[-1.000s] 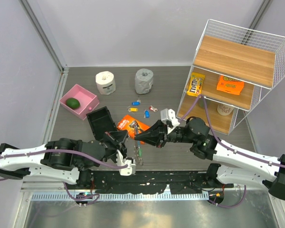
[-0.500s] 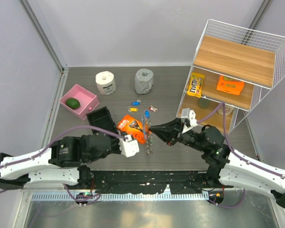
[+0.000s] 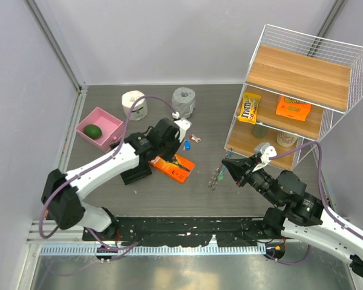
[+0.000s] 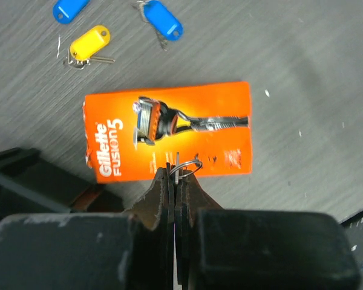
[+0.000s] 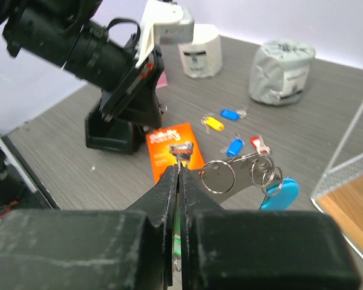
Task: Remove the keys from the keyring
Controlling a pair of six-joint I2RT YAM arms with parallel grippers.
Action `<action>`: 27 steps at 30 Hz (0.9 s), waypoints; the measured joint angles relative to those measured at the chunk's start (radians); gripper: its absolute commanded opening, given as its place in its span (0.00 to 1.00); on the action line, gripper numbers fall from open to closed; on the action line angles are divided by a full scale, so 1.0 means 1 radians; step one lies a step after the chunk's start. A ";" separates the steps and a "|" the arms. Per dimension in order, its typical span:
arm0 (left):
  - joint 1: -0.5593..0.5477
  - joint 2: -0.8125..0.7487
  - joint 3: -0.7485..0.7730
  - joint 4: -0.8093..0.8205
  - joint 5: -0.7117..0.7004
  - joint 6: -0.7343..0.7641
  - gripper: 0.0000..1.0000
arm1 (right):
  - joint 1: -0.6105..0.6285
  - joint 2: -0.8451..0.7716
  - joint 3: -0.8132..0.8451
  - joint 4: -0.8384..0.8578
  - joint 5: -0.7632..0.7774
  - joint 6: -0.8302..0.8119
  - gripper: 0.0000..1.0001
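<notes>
Dark grey counter point(image 3: 218, 121) runs back to pale walls. A wire rack point(image 3: 302, 75) with wooden shelves stands at its right side, sweet packets on the middle shelf. Over on the left sits a pink box point(image 3: 109, 121) with something green inside. A white roll point(image 3: 135, 104) and a grey roll point(image 3: 183, 99) stand near the back.

Both arms reach in from the near edge. The left one stretches well out towards the middle, above an orange razor pack point(image 4: 169, 130) lying flat on the counter. From its wrist view, the left fingers point(image 4: 162, 193) are pressed tight together, with no gap between them. They pinch a small wire ring point(image 4: 187, 164) that sticks out from the tips over the near edge of the pack.

The right fingers point(image 5: 166, 187) are squeezed together too, clamped on the keys point(image 5: 230, 175). This small grey metal bunch juts sideways from the tips, lifted off the counter in front of the rack, well apart from the left arm. The light-blue keyring point(image 5: 282, 192) peeks out at the far end of the bunch, touching it.

Beyond the pack lie little tagged pieces: a blue tag point(image 4: 165, 19), a yellow tag point(image 4: 89, 41) and a pink tag point(image 5: 258, 144), none of them touched.
</notes>
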 measured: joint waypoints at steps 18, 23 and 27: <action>0.293 0.188 0.006 0.157 0.035 -0.214 0.00 | 0.000 -0.022 0.001 -0.140 0.048 0.010 0.05; 0.324 0.107 -0.074 0.196 -0.050 -0.274 0.00 | 0.000 0.025 0.001 -0.141 0.038 0.006 0.05; 0.364 0.012 -0.114 0.179 -0.154 -0.324 0.00 | 0.000 0.041 0.001 -0.127 0.025 0.006 0.05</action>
